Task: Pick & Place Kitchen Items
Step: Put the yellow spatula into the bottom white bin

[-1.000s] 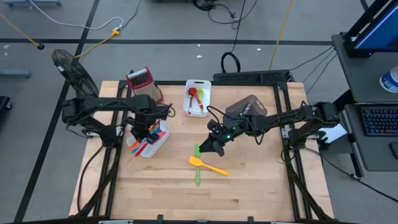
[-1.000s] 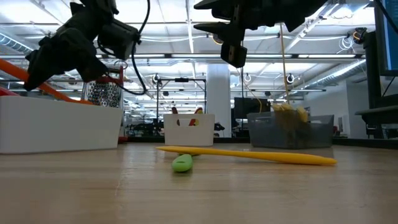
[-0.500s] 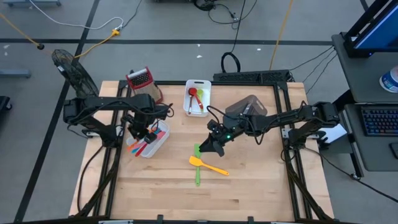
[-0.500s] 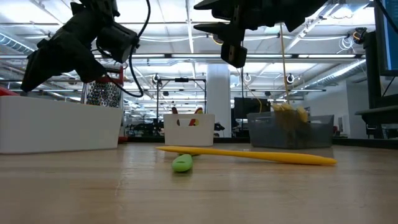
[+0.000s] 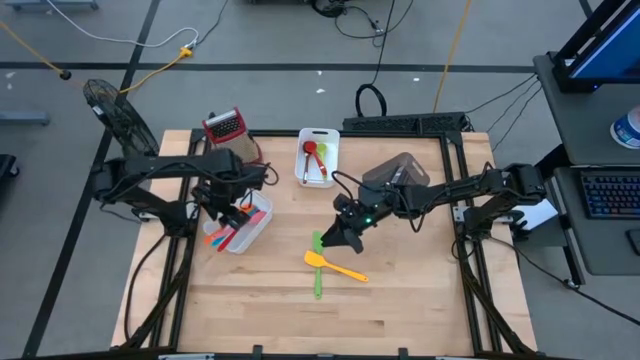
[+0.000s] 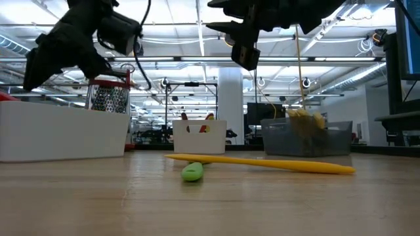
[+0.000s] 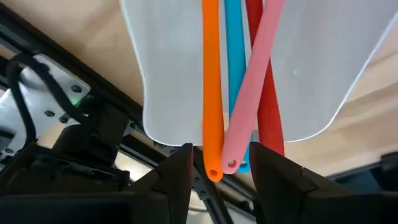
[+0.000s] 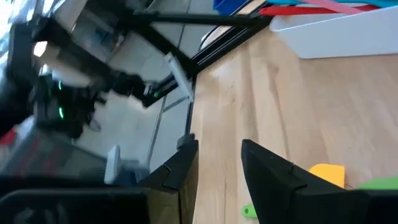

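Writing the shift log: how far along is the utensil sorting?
Done: several utensils lie in the left white bin, more in the centre bin. In hand: nothing; the left gripper is open above its bin, the right gripper open over the green utensil. Left: that and the yellow spatula.

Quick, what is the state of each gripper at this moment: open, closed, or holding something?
Left gripper: open, holding nothing, above the white bin of utensils.
Right gripper: open, holding nothing, above the green utensil and yellow spatula.
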